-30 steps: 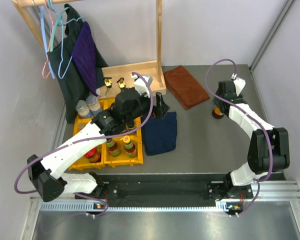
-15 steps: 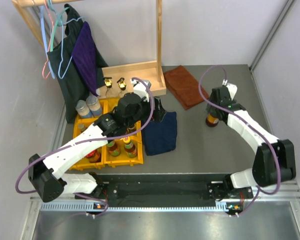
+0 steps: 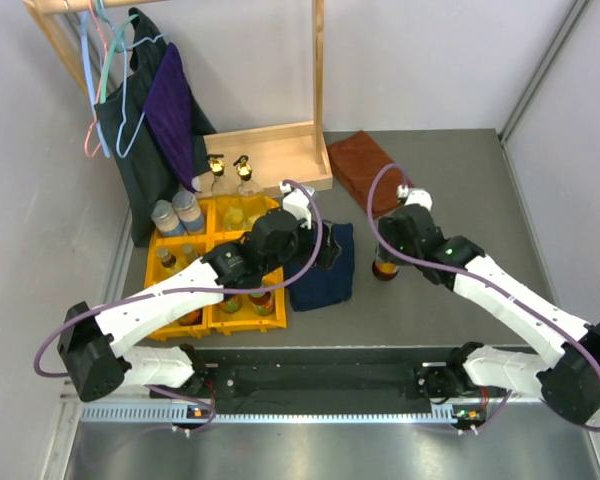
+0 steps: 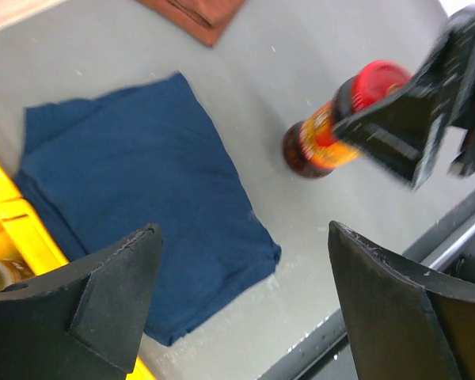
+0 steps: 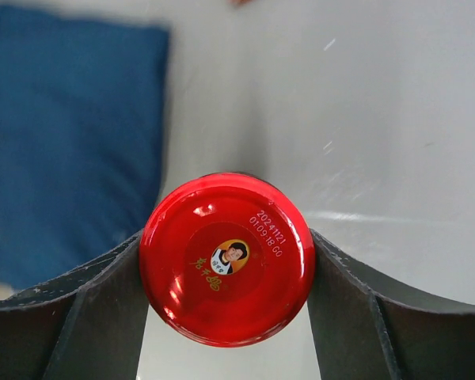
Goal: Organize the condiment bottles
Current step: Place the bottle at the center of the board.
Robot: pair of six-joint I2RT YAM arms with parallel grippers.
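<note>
While in right hand point(image 5: 226, 261), jar point(image 4: 323, 141) beside cloth point(image 4: 134, 182) edge

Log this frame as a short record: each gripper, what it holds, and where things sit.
right gripper: shut on the red-lidded jar, fingers either side of its lid
jar: upright, beside the blue cloth, not touching it
left gripper: open, empty, above the cloth's edge
yellow bins: on the cloth's far side from the jar

Grey table point(image 3: 460, 180): blue cloth point(image 3: 325, 285), brown cloth point(image 3: 360, 170), yellow bins point(image 3: 242, 322).
</note>
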